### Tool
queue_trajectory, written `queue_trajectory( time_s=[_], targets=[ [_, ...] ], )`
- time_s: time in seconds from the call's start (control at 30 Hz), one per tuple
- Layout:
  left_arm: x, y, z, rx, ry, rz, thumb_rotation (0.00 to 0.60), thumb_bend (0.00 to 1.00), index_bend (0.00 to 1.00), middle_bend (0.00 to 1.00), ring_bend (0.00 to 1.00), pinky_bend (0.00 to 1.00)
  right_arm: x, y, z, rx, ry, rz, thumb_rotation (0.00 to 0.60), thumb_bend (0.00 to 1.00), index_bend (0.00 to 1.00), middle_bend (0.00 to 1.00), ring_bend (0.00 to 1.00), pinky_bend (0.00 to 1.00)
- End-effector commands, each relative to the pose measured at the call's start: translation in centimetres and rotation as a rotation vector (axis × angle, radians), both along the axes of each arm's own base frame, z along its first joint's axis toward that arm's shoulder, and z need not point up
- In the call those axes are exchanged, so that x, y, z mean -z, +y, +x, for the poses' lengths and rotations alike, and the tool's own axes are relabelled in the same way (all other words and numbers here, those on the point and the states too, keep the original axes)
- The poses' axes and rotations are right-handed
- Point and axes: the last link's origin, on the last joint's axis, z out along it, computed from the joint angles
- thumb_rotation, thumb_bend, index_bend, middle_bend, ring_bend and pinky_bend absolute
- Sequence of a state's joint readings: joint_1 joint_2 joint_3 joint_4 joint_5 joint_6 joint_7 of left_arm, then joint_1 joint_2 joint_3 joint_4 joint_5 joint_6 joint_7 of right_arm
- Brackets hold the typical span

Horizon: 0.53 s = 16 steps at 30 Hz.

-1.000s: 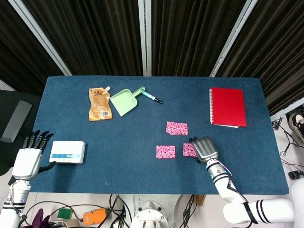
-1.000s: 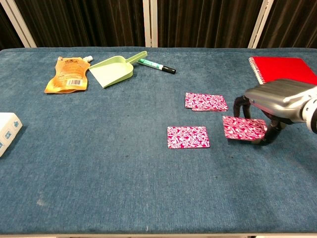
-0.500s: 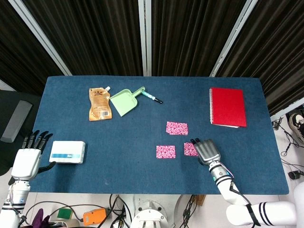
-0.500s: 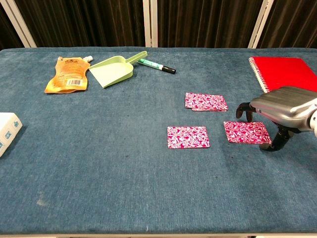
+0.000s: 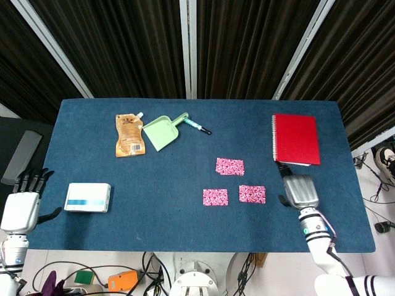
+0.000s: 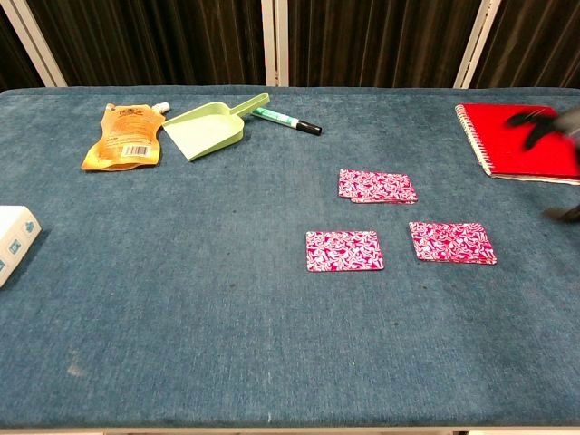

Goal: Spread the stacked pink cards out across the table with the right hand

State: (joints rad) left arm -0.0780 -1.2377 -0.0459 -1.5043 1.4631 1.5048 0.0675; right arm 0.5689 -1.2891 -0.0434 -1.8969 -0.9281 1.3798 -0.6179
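The small stack of pink patterned cards (image 5: 229,166) (image 6: 377,186) lies right of the table's middle. Two single pink cards lie flat nearer the front: one (image 5: 215,197) (image 6: 343,250) in the middle and one (image 5: 252,193) (image 6: 451,242) to its right. My right hand (image 5: 299,191) hovers right of that card, apart from it, holding nothing; the chest view catches only a blurred bit of it (image 6: 544,122) at the right edge. My left hand (image 5: 22,208) stays open off the table's left front corner, fingers spread.
A red spiral notebook (image 5: 295,139) (image 6: 524,136) lies at the right, just behind my right hand. A white box (image 5: 87,197) (image 6: 13,234) sits front left. At the back left lie an orange pouch (image 5: 128,135), a green dustpan (image 5: 162,131) and a marker (image 5: 197,126).
My right hand let go of the right-hand card, which now lies flat, and drew away to the right toward the notebook. The left hand slid slightly left.
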Motion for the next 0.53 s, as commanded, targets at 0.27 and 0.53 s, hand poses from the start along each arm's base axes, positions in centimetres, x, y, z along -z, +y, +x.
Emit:
queue_trajectory(
  time_s=[0.27,0.53],
  targets=[
    [-1.5,-1.3,-0.8,-0.066,-0.024,0.056,0.600,0.08,0.14,0.11,0.03,0.00,-11.9,5.3,-8.7,0.067,-0.192,-0.290,0.600,0.24,0.00,0.00,0.00,0.00],
    [-0.8,-2.1,-0.2,-0.056,-0.023,0.049,0.600,0.08,0.14,0.11,0.03,0.00,-12.7,7.5,-9.7,0.018,-0.238,-0.367,0.600,0.24,0.00,0.00,0.00,0.00]
  ],
)
